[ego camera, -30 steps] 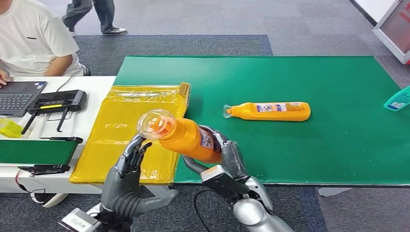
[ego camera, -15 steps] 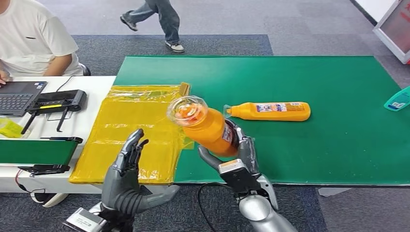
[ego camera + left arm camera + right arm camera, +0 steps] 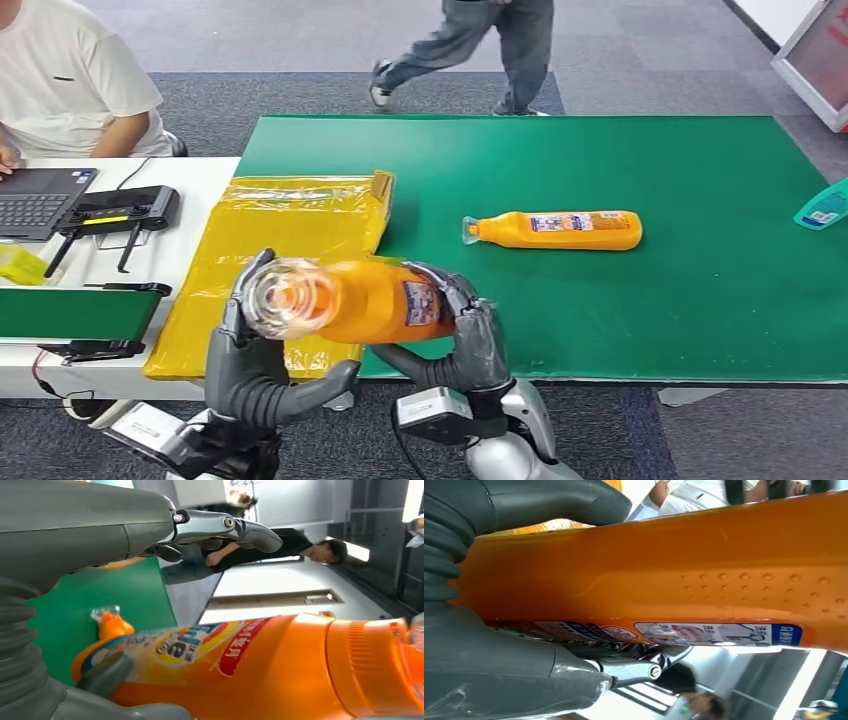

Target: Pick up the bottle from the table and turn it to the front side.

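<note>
Left hand (image 3: 262,345) is open beside the clear cap end of the orange plastic bottle (image 3: 355,300), fingers straight. The bottle lies sideways in the air, above the front edge of the green table (image 3: 700,320), cap toward the yellow plastic bag (image 3: 270,240). Right hand (image 3: 470,335) grips the bottle's labelled body, fingers wrapped over it. Second orange bottle (image 3: 555,230) lies flat mid-table, well apart.

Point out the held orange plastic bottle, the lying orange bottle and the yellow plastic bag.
Held orange plastic bottle (image 3: 375,300), head view, body.
Lying orange bottle (image 3: 560,230), head view, label.
Yellow plastic bag (image 3: 275,230), head view, upper middle.
</note>
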